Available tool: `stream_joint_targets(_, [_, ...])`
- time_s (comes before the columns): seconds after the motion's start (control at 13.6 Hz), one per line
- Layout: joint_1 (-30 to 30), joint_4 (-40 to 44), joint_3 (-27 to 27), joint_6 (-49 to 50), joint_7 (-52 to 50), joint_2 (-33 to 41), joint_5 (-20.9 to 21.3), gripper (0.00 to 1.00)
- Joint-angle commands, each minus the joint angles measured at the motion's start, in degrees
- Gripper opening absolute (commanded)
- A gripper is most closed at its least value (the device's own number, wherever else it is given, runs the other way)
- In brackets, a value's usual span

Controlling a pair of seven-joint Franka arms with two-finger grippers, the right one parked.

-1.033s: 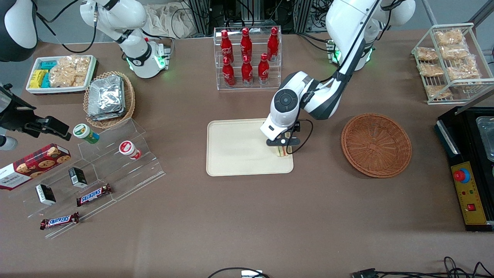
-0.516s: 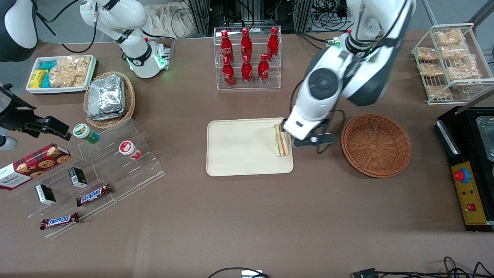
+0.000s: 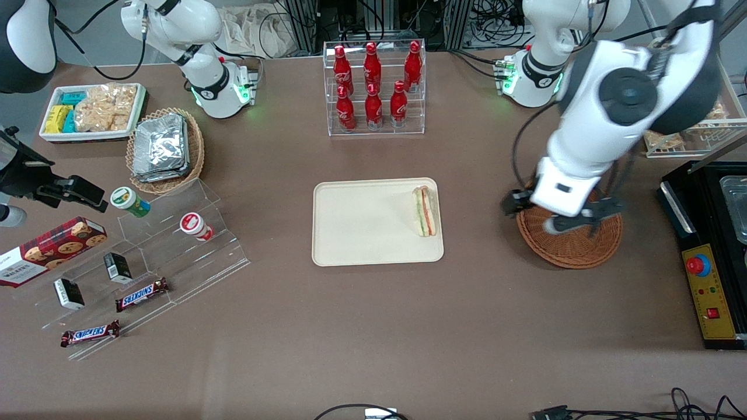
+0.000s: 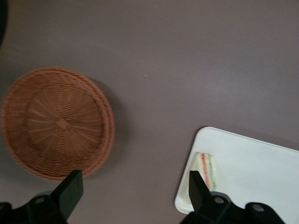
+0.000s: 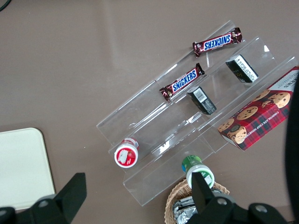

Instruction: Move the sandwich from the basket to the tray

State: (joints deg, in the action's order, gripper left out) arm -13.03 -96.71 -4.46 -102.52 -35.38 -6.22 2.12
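Front view: one wrapped triangular sandwich (image 3: 425,211) lies on one cream rectangular tray (image 3: 362,224); the gripper (image 3: 554,217), previously beside the tray, now hangs above one reddish-brown wicker basket (image 3: 575,248). Left wrist view: jaws apart, holding nothing.

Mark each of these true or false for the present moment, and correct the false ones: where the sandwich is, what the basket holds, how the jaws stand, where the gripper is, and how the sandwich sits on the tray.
1. The sandwich lies on the tray. True.
2. The basket holds a second sandwich. False: nothing shows in it.
3. The gripper has its jaws clamped on the sandwich. False: the jaws are open and hold nothing.
4. The gripper is above the basket, away from the tray. True.
5. The sandwich sits at the middle of the tray. False: it is near the tray's edge that faces the basket.
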Motion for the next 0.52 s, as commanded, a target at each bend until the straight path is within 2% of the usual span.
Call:
stream_joint_targets(0.0, [8.86, -1.46, -2.64, 2.76, 7.06, 4.19, 0.08, 1.00])
stream_joint_targets(0.15, [17.29, -3.39, -7.38, 2.94, 8.39, 6.82, -0.19, 1.00])
stream_joint_targets(0.22, [18.64, -4.88, -7.66, 2.94, 12.49, 8.40, -0.45, 1.00])
stream_joint_targets(0.3, [19.09, -5.59, -7.23, 2.94, 15.66, 9.55, -0.71, 1.00])
stream_joint_targets(0.44, [18.75, -5.25, -2.86, 3.99, 19.98, 9.74, -1.24, 1.00])
